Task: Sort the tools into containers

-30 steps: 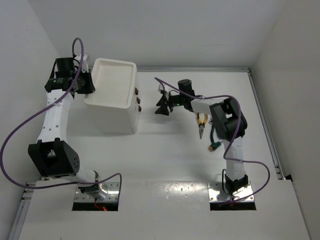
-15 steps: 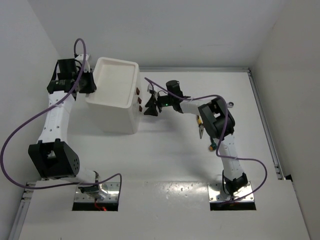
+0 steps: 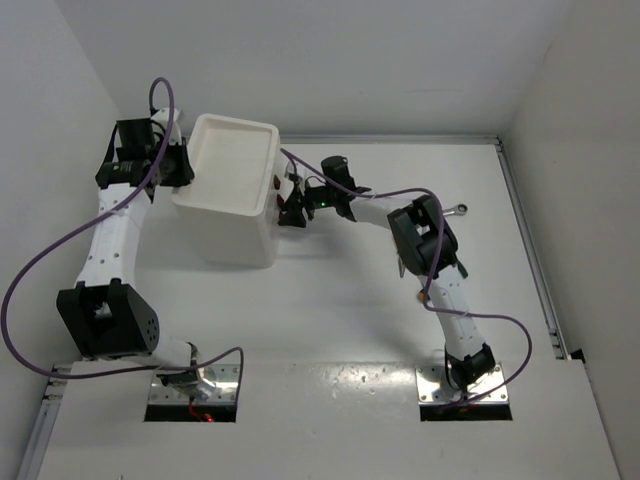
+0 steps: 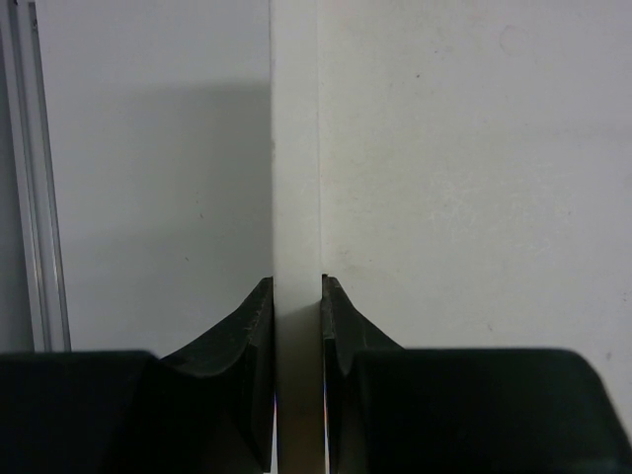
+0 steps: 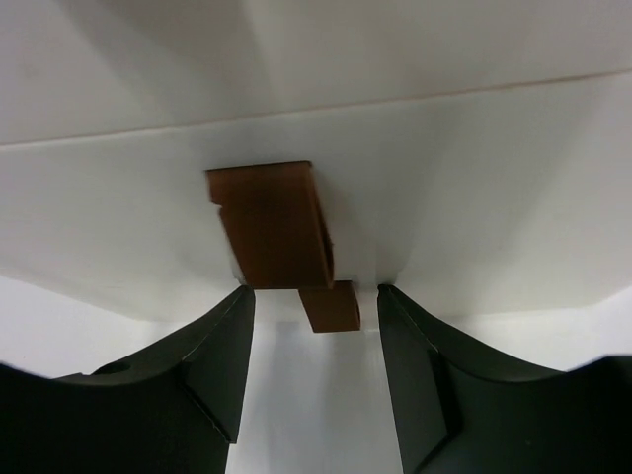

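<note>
Left jaws gripping one bin (image 3: pixel 232 165); one wrench (image 3: pixel 459 210) loose on the table

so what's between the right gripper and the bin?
Brown handles on the bin wall; the open right gripper faces them. Right wrist view shows it.

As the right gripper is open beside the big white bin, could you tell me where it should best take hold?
Probably the brown handle right in front of it, one finger on each side, as the left gripper pinches the opposite wall. The open right gripper faces brown handles, a better hold than the rim.
</note>
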